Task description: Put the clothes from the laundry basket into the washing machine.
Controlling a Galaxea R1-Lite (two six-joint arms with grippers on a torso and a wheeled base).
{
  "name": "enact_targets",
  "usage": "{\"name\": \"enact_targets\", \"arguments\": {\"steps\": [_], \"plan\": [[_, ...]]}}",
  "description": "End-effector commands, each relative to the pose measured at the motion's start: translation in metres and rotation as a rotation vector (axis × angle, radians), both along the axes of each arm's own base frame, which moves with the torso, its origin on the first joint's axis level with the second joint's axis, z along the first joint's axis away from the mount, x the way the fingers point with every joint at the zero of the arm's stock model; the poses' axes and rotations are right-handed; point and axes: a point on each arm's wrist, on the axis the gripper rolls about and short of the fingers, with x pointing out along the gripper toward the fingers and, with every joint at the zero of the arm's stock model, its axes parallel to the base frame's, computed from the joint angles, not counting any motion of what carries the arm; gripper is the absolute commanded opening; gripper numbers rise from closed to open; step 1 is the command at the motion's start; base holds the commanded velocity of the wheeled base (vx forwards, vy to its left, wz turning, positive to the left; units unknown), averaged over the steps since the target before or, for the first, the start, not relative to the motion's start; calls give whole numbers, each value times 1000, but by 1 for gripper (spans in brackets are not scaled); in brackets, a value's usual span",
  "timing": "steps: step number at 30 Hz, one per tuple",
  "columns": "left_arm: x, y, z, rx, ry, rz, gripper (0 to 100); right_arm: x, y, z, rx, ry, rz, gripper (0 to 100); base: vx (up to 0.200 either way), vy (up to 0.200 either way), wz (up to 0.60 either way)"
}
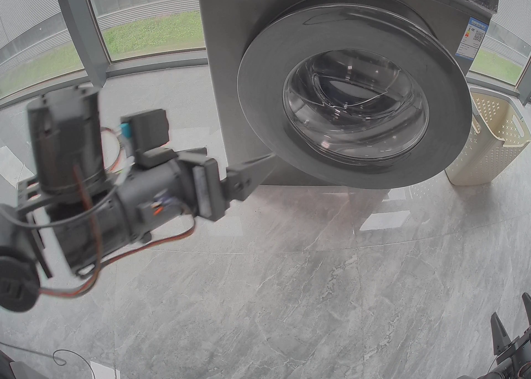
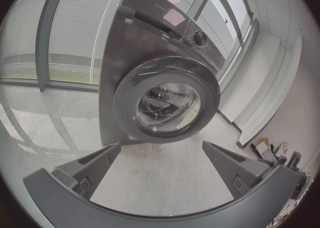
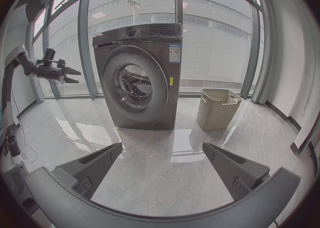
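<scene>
One laundry basket [image 1: 496, 145], cream and perforated, stands on the floor [image 1: 310, 291] just beside the washing machine [image 1: 229, 59], on the machine's side toward the robot's right. Whether clothes lie in it cannot be told; what shows of its inside from the right wrist view looks bare. The machine's round door [image 1: 264, 99] stands out from the front, so it looks ajar, and the drum can be seen only through its glass.

The left gripper [image 1: 250, 176] is held up off the floor, near the lower left edge of the door. Its fingers are spread wide with nothing between them, and they point toward the machine. From this gripper the door lies ahead and a little to the right, and the basket lies well apart, past the whole width of the machine.

The right gripper [image 3: 161, 148] hangs low and back from both. It is also spread and empty, and it faces the machine and basket across a stretch of bare floor.

The left arm is much the nearer to the door, so opening it wider probably falls to that arm — the door has to swing clear before anything can go in. The basket is on the right arm's side, so that arm seems better placed to reach for the clothes.
</scene>
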Motion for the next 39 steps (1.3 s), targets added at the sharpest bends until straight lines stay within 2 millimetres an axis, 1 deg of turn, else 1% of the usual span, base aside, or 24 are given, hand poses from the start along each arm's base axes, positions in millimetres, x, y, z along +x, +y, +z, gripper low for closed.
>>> {"name": "enact_targets", "arguments": {"steps": [1, 5, 8, 9, 10, 13, 14, 15, 16, 19, 21, 28, 30, 35, 37, 38, 39], "plan": [[-90, 80, -11, 1, -83, -32, 100, 0, 0, -5, 0, 0, 1, 100, 0, 0, 0], [-118, 111, -37, 57, -117, -9, 100, 0, 0, -5, -2, 0, 1, 100, 0, 0, 0], [-135, 133, -59, 69, -127, 51, 100, 0, 0, -5, 0, 0, 1, 100, 0, 0, 0], [-139, 137, -61, 69, -135, 64, 100, 0, 0, -5, 0, 0, 1, 100, 0, 0, 0], [-146, 145, -69, 75, -151, 95, 100, 0, 0, -5, -2, 0, 1, 100, 0, 0, 0], [-160, 158, -80, 68, -179, 161, 100, 0, 0, -5, 0, 0, 1, 100, 0, 0, 0], [-161, 159, -81, 68, -180, 164, 100, 0, 0, -5, 0, 0, 1, 100, 0, 0, 0], [-170, 166, -87, 59, -201, 207, 100, 0, 0, -5, 0, 0, 1, 100, 0, 0, 0], [-174, 169, -89, 55, -212, 227, 100, 0, 0, -5, 0, 0, 1, 100, 0, 0, 0], [-184, 175, -97, 75, -236, 273, 100, 0, 0, -5, 0, 0, 1, 100, 0, 0, 0], [-194, 179, -107, 84, -246, 294, 100, 0, 0, -5, 0, 0, 1, 100, 0, 0, 0], [-215, 184, -134, 108, -220, 355, 100, 0, 0, -5, 0, 0, 1, 100, 0, 0, 0], [-218, 184, -139, 114, -211, 386, 100, 0, 0, -5, -2, 0, 1, 100, 0, 0, 0], [-216, 184, -146, 114, -160, 464, 100, 0, 0, -5, 0, 0, 1, 100, 0, 0, 0], [-212, 183, -164, 104, -81, 514, 100, 0, 0, -5, 0, 0, 1, 100, 0, 0, 0], [-211, 183, -168, 109, -65, 530, 100, 0, 0, -5, 0, 0, 1, 100, 0, 0, 0], [-211, 182, -168, 105, -69, 554, 100, 0, 0, -5, 0, 0, 1, 100, 0, 0, 0]]}}
